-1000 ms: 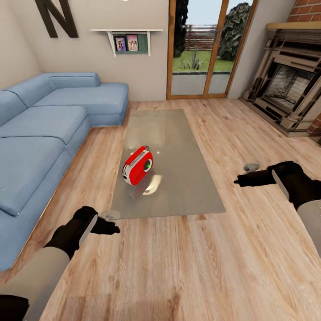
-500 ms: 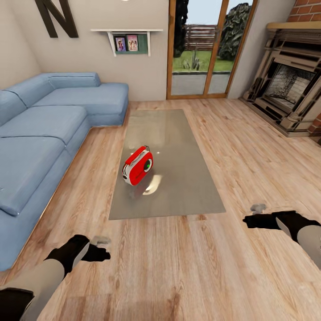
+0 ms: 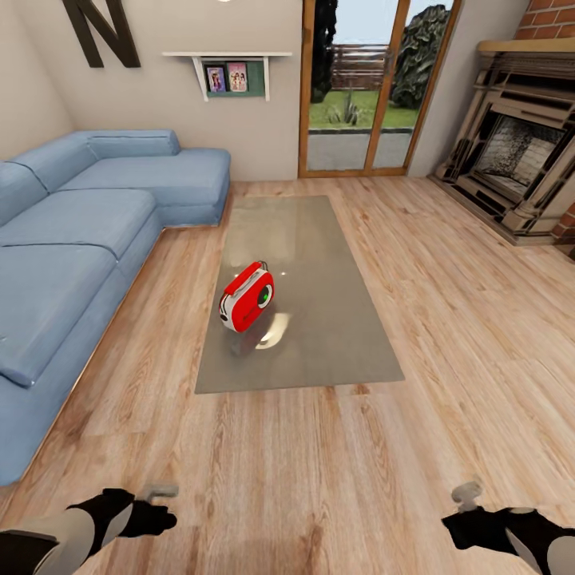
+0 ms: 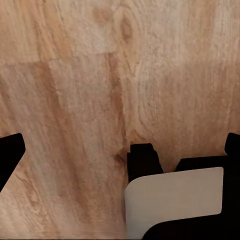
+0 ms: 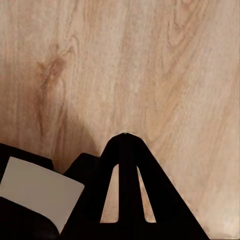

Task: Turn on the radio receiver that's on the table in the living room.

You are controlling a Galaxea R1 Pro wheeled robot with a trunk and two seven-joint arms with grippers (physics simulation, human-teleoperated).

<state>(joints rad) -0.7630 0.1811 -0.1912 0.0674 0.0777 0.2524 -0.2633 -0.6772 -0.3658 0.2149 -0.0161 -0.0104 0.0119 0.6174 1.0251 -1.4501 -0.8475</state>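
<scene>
At the frame's centre, the radio receiver (image 3: 247, 296) sits on the glossy grey table (image 3: 319, 335), well apart from both grippers low at the bottom corners. The left gripper (image 3: 160, 511) is spread open; the right gripper (image 3: 463, 523) is pinched closed, seemingly empty. A big "N" (image 3: 102, 30) hangs upper left. The radio is bright red, white-trimmed, green-dialled.

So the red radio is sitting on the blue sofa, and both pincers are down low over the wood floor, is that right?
Not quite. In the head view the red radio sits on the glossy grey table, not on the blue sofa. The left pincer and right pincer are indeed low over the wood floor.
</scene>
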